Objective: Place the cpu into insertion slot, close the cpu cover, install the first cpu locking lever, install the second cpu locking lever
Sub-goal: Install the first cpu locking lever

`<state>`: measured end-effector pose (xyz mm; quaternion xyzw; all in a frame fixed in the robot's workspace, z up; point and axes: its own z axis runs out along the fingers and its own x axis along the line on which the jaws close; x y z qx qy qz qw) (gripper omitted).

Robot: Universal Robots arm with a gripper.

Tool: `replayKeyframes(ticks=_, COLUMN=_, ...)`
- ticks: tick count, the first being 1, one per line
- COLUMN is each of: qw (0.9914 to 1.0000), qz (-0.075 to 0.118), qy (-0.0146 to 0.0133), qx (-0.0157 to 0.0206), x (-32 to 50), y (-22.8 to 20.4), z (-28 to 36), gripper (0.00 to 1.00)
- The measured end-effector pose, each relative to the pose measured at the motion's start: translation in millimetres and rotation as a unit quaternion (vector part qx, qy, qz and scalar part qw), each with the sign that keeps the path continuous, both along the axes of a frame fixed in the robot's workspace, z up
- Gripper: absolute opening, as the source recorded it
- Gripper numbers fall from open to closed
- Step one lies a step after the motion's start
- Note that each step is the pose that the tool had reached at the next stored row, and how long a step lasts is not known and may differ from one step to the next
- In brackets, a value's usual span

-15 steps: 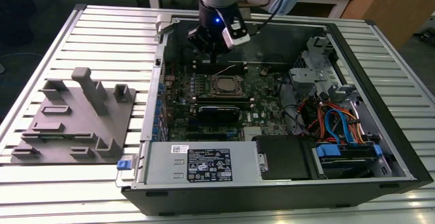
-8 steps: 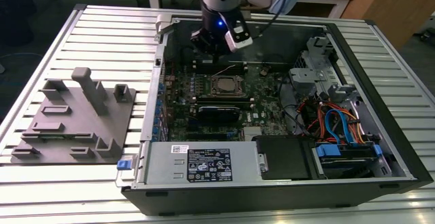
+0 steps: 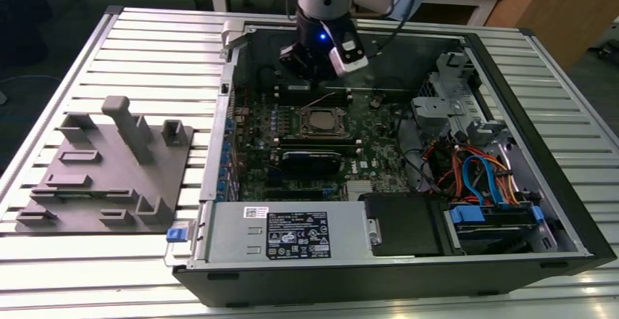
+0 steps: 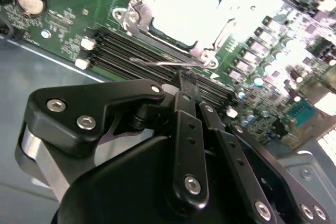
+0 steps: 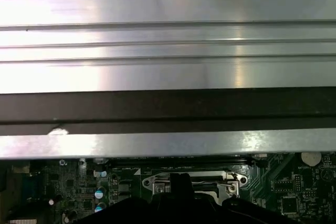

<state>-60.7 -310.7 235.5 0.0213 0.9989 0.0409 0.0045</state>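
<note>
An open computer case (image 3: 387,283) is seen in the exterior view, with a green circuit board (image 3: 382,161) laid inside. In the insertion slot (image 4: 202,51) the cpu (image 4: 184,3) is seated and framed by the lowered cpu cover (image 4: 138,1). In the second wrist view the gripper (image 4: 185,77) is pinched together with nothing seen in it, just beside a thin lever (image 4: 157,63).

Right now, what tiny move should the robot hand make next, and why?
Probably ease the gripper down a little onto the thin locking lever and press it. In the second wrist view its shut tips sit right beside that wire. The cpu already lies under the closed cpu cover, and the lever does not look hooked yet, though that is hard to tell.
</note>
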Motion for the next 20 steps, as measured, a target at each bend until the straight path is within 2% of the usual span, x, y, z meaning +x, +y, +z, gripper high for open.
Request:
replayKeyframes(ticks=4, qw=1.0, qz=0.0, qy=0.0, qx=0.0, x=4.8, y=0.1, z=-2.7, gripper=0.1)
replayKeyframes(ticks=14, qw=1.0, qz=0.0, qy=0.0, qx=0.0, x=5.0, y=0.1, z=-3.5, gripper=0.1)
replayKeyframes(ticks=20, qw=1.0, qz=0.0, qy=0.0, qx=0.0, x=9.3, y=0.3, z=-6.8, gripper=0.1)
